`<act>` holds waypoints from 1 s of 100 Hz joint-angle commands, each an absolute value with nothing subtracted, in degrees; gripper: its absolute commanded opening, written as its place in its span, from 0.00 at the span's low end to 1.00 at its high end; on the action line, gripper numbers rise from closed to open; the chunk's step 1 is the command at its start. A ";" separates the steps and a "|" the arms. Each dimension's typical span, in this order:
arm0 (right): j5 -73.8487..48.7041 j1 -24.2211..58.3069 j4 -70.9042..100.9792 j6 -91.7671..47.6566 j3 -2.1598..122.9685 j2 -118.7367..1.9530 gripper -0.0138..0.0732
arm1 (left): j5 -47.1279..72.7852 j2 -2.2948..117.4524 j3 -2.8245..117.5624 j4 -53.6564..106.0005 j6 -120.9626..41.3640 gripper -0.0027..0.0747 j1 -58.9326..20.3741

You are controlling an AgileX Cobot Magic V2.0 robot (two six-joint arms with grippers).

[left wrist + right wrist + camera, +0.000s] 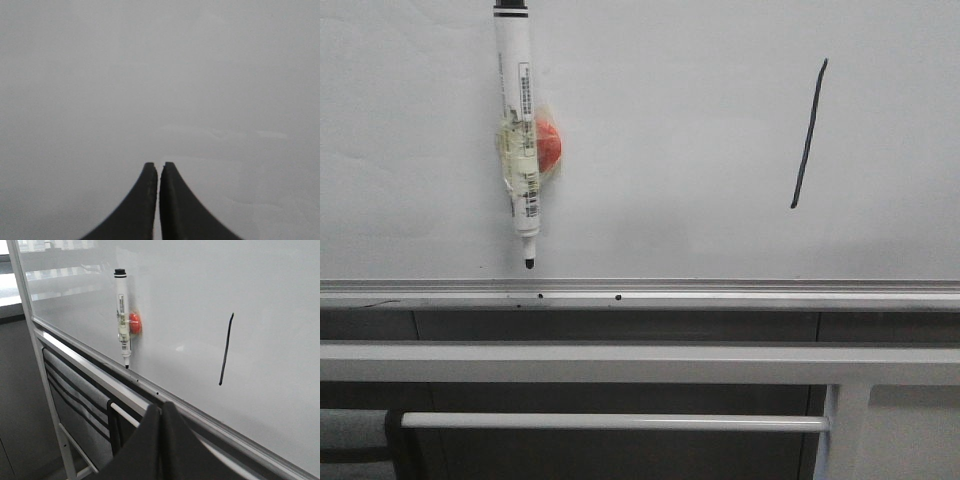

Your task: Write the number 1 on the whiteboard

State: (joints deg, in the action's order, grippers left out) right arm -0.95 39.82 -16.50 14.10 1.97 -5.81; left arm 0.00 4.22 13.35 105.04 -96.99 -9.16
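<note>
The whiteboard (pixel 670 150) fills the front view, with its silver edge rail (pixel 720 293) below. The number 1 (pixel 809 134) is a thin black slanted stroke on its right part; it also shows in the right wrist view (pixel 226 349). A white marker pen (pixel 518 130) hangs tip down on the board, taped to a red magnet (pixel 549 146); it shows in the right wrist view too (pixel 122 317). My left gripper (pixel 159 164) is shut and empty before a blank grey-white surface. My right gripper (pixel 160 405) is shut and empty, below the rail. Neither gripper shows in the front view.
White horizontal bars (pixel 620 363) and a thinner rod (pixel 610 421) run below the board. A white upright post (pixel 845 430) stands at the lower right. In the right wrist view, the stand's frame (pixel 47 390) and a dark cloth (pixel 82 410) hang under the rail.
</note>
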 commanded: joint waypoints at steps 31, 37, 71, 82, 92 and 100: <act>3.60 39.54 -16.26 13.77 3.45 -6.37 0.11 | 0.78 4.78 14.11 69.47 -65.62 0.01 -9.50; 3.60 39.54 -16.26 13.77 3.45 -6.37 0.11 | 2.98 4.78 14.11 44.10 -43.53 0.01 -9.50; 3.60 39.54 -16.26 13.77 3.45 -6.37 0.11 | 16.92 2.74 10.67 -6.17 12.49 0.01 -6.33; 3.60 39.54 -16.26 13.77 3.45 -6.37 0.11 | 13.68 -0.15 6.93 -0.80 2.94 0.01 -4.32; 3.60 39.54 -16.26 13.77 3.45 -6.37 0.11 | 12.08 -1.66 3.67 2.08 -2.62 0.01 -3.13; 3.60 39.54 -16.26 13.77 3.45 -6.37 0.11 | 10.60 -1.50 1.13 2.33 -2.57 0.01 -2.87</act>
